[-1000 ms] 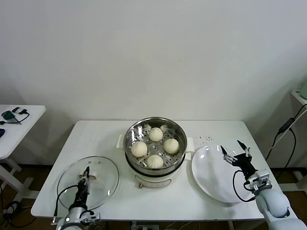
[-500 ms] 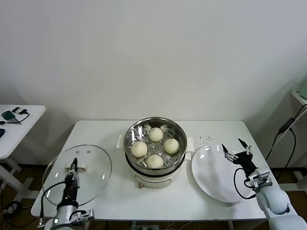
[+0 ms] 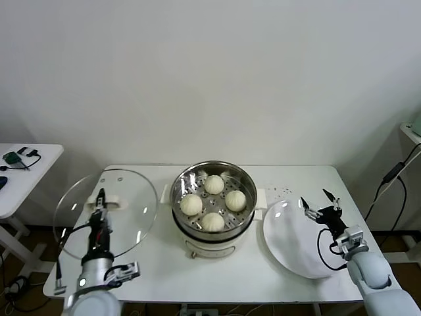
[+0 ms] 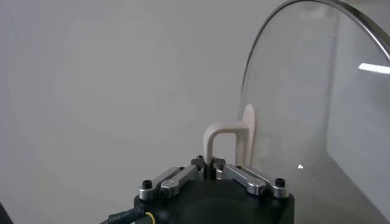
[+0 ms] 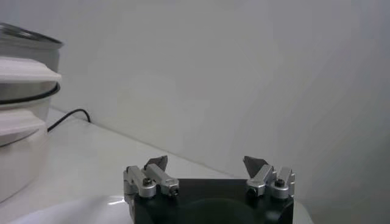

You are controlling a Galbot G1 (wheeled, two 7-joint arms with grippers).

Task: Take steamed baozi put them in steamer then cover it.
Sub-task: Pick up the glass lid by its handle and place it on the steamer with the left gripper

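Four cream-white baozi (image 3: 213,202) lie in the shiny steel steamer (image 3: 197,178) on its white pot base at the table's middle. My left gripper (image 3: 100,199) is shut on the pale cream handle (image 4: 224,141) of the clear glass cover (image 3: 131,204). It holds the cover tilted up on edge in the air, left of the steamer and apart from it. The cover's glass (image 4: 317,115) fills one side of the left wrist view. My right gripper (image 3: 319,207) is open and empty above the white plate (image 3: 293,247), right of the steamer (image 5: 24,115).
The white plate lies at the table's right. A side table (image 3: 23,171) with small items stands at the far left. A black cable (image 3: 388,181) hangs at the far right. The wall is close behind the table.
My left gripper has lifted the cover off the table, tilted it up on edge and raised it toward the steamer's height. My right gripper has shifted slightly over the plate.
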